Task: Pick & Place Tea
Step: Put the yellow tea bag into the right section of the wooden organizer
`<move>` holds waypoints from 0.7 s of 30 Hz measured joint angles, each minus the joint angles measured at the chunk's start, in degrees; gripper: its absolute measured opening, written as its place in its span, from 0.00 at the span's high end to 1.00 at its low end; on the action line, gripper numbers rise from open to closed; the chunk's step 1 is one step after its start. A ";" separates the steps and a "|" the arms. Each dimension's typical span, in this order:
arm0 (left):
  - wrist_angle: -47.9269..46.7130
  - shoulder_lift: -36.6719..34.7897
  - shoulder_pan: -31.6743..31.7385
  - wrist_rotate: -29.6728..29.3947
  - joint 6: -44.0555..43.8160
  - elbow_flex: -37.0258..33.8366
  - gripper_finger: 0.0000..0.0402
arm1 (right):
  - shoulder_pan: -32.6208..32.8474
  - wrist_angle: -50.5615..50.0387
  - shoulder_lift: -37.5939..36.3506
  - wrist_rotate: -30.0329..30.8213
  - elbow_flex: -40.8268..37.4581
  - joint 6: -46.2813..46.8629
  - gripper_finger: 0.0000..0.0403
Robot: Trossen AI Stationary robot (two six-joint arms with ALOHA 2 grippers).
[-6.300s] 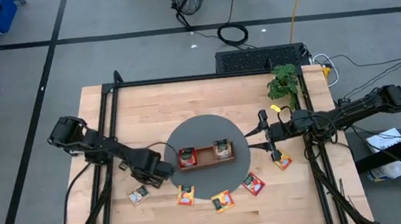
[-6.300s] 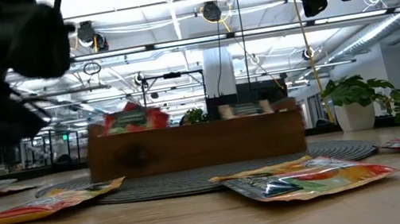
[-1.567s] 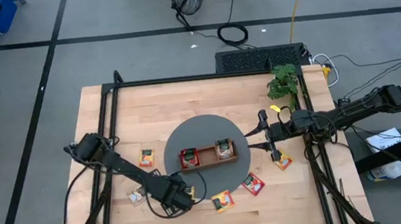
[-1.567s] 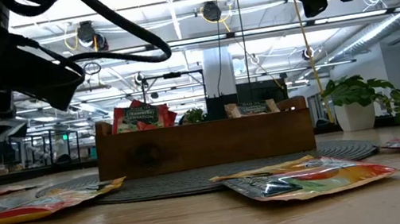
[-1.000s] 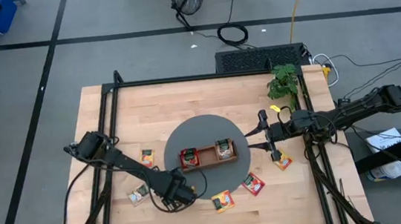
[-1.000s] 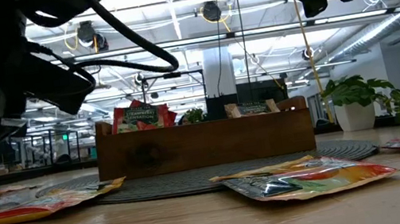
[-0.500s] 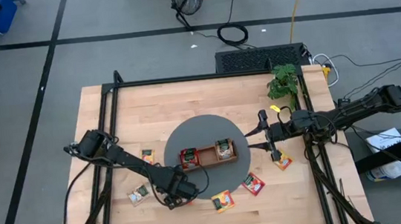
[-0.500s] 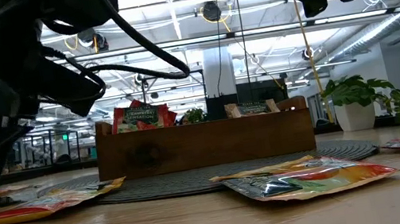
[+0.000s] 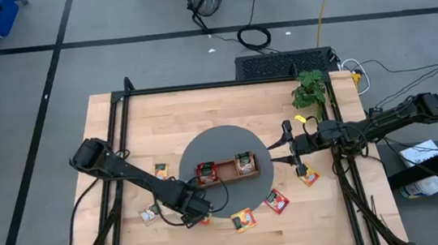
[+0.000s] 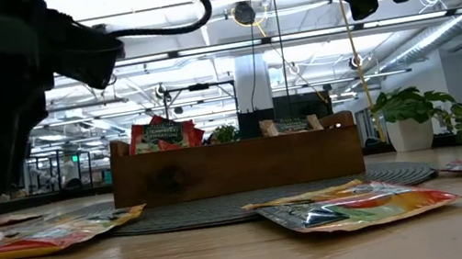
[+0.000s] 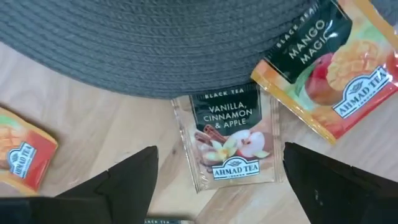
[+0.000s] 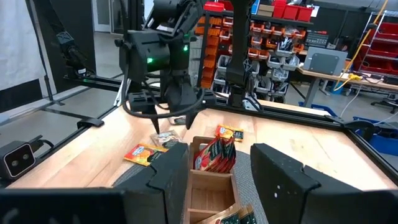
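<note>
My left gripper (image 9: pixel 195 215) points straight down, open, just off the near edge of the round grey mat (image 9: pixel 221 143). Below it a whitish tea packet (image 11: pixel 227 134) printed "Vanilla, Cinnamon & Apple" lies flat on the wood, its far edge against the mat; my fingers (image 11: pixel 134 177) stand on either side of it, clear of it. The brown wooden tray (image 9: pixel 225 171) sits on the mat with red packets (image 9: pixel 205 172) in its left compartment and a whitish one (image 9: pixel 244 163) in its right. My right gripper (image 9: pixel 288 144) hovers level and open over the mat's right edge.
Loose tea packets lie on the wood: a Mango Magic one (image 11: pixel 329 68) beside the whitish one, others near the front edge (image 9: pixel 243 219) (image 9: pixel 276 202) (image 9: pixel 149 215), one at left (image 9: pixel 159 171), one under the right arm (image 9: pixel 309 177). A potted plant (image 9: pixel 308 88) stands at the far right.
My left gripper has moved mostly sideways over the table to the mat's near edge; in the low view its dark bulk has lifted a little above the tabletop. The whitish packet stays flat on the wood below it.
</note>
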 joint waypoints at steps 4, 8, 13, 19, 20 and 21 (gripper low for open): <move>0.65 0.81 -0.67 1.83 -0.48 0.00 0.16 | -0.01 -0.19 -0.01 -0.01 0.00 -0.01 0.61; 4.38 1.05 -0.71 3.10 -0.54 -0.15 0.16 | -0.01 -0.23 -0.01 -0.01 0.00 -0.01 0.61; 7.05 1.05 -0.77 2.72 -0.39 -1.31 0.16 | 0.01 -0.28 -0.01 -0.01 -0.02 -0.01 0.61; 6.06 1.07 -0.77 2.70 -3.19 -4.08 0.16 | 0.01 -0.29 -0.01 -0.01 -0.02 0.01 0.61; 6.23 1.07 -0.77 2.81 -3.37 -4.41 0.16 | 0.01 -0.25 -0.01 -0.01 -0.02 0.00 0.61; 6.49 1.07 -0.77 3.03 -3.54 -4.73 0.16 | 0.01 -0.25 -0.01 -0.01 -0.02 0.01 0.61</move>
